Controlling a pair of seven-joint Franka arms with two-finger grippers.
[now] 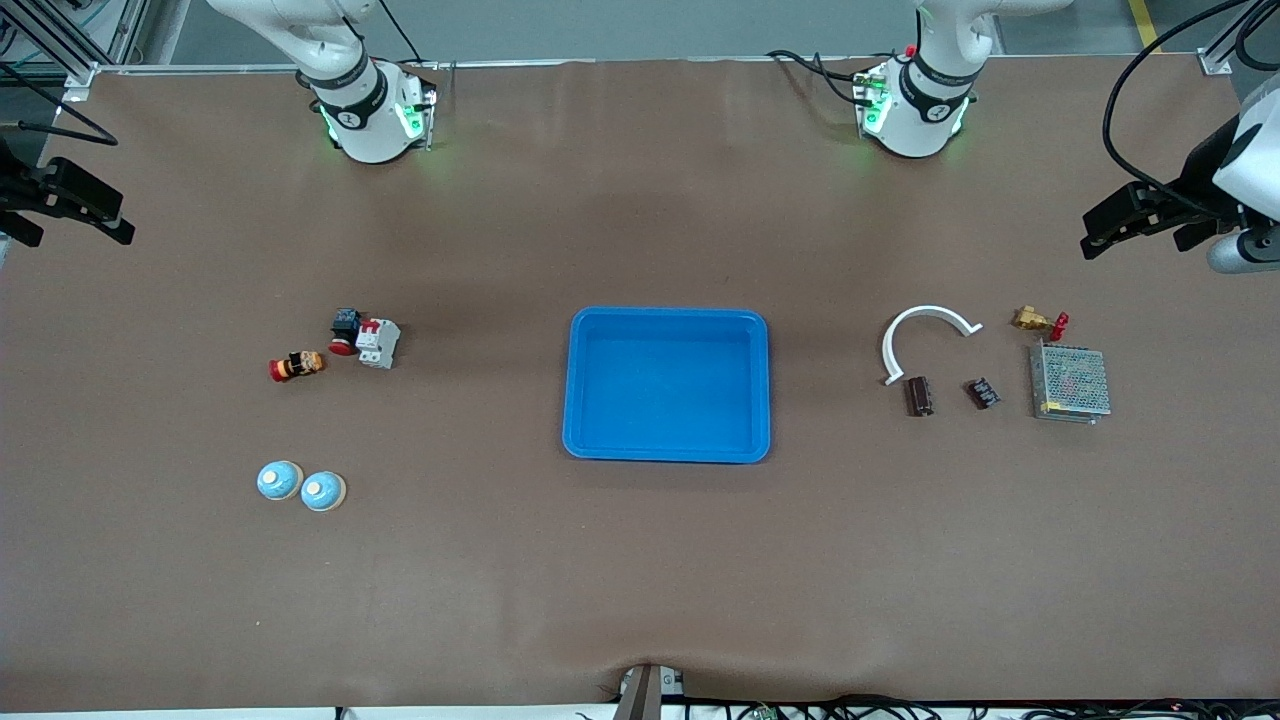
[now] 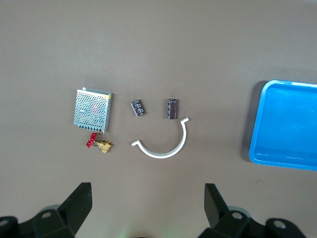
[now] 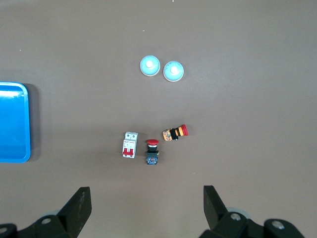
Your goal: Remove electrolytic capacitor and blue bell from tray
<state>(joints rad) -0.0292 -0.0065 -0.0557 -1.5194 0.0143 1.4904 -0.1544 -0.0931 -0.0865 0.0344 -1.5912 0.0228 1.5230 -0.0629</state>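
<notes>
Lying dark cylindrical capacitor (image 1: 919, 395)

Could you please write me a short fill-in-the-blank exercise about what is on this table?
1. The tray in the middle of the table is ____ in colour.
2. The two round bells lie toward the ____ arm's end of the table.
3. The white curved piece lies beside the capacitor, ____ from the front camera.
4. The left gripper and right gripper are both ____.

Missing words: blue; right; farther; open

A blue tray (image 1: 667, 322) sits mid-table. At its 9 o'clock lie a circuit breaker (image 1: 378, 343) and red push buttons (image 1: 296, 366); at 8 o'clock, two blue bells (image 1: 301, 486) (close together). At 3 o'clock lie two dark capacitors (image 1: 919, 395), a white arc (image 1: 927, 335) and a metal power supply (image 1: 1070, 383).
</notes>
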